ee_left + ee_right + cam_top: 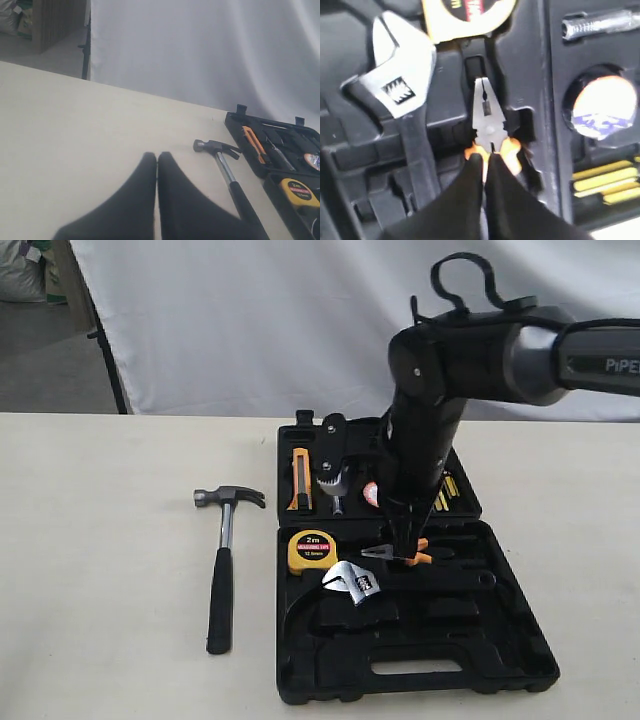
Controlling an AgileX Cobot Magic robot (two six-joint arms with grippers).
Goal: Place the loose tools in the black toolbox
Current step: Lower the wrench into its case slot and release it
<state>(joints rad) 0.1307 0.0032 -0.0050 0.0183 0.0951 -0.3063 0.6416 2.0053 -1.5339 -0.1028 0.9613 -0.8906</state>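
Observation:
The black toolbox (500, 660) lies open on the table. A silver adjustable wrench (352, 583) rests slanted across its near half, seen close in the right wrist view (402, 75). On the table left of the case lies the claw hammer (222, 560) (225, 160). A small tape roll (602, 107) with a blue-red label sits in a round recess; the arm mostly hides it in the exterior view. My right gripper (484, 161) (405, 552) is shut, its tips down at the orange handles of the pliers (487, 120). My left gripper (157, 156) is shut and empty above bare table, left of the hammer.
A yellow tape measure (311, 550) sits in the case beside the wrench head. An orange utility knife (300, 480) and yellow-handled bits (447, 490) fill the far half. The right arm (430, 410) stands over the case's middle. A white backdrop hangs behind the table.

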